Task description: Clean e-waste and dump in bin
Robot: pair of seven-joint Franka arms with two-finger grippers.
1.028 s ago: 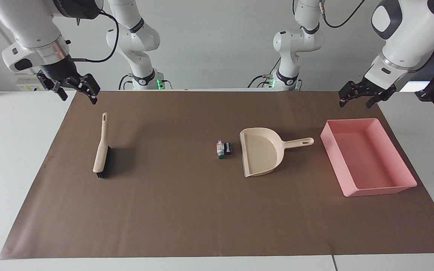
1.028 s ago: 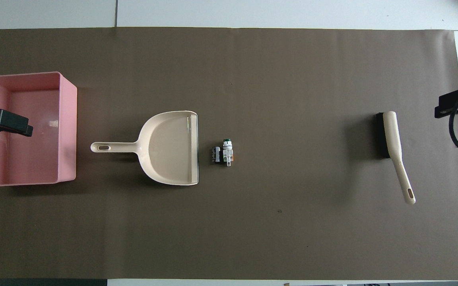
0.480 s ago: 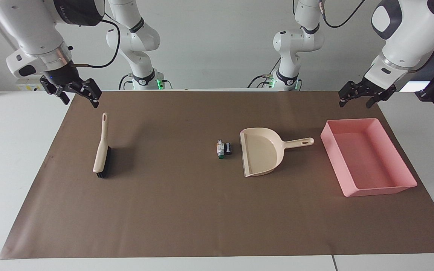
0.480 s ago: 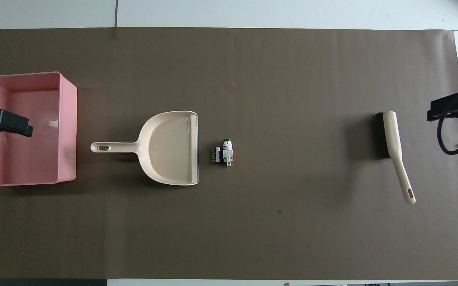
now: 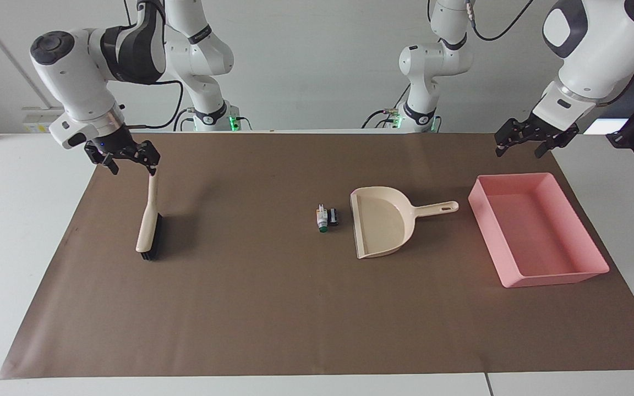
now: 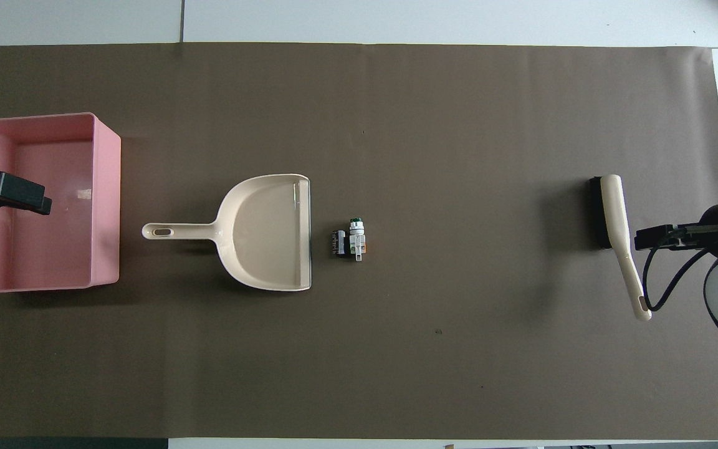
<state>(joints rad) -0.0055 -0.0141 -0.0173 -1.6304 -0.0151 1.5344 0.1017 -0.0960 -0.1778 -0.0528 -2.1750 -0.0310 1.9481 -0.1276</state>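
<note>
The right gripper (image 5: pixel 128 159) is hanging with fingers apart over the handle end of the brush (image 5: pixel 148 223). The left gripper (image 5: pixel 527 142) is waiting, fingers apart, above the pink bin (image 5: pixel 537 234). In the overhead view, the two e-waste pieces (image 6: pixel 351 238) are lying side by side at three o'clock from the dustpan (image 6: pixel 259 232), with the bin at its nine o'clock.

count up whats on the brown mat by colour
Beige: 2, the dustpan and the brush (black bristles)
Pink: 1, the bin
Whitish with green and orange: 1, e-waste piece
Black: 1, e-waste block
Total: 5
</note>
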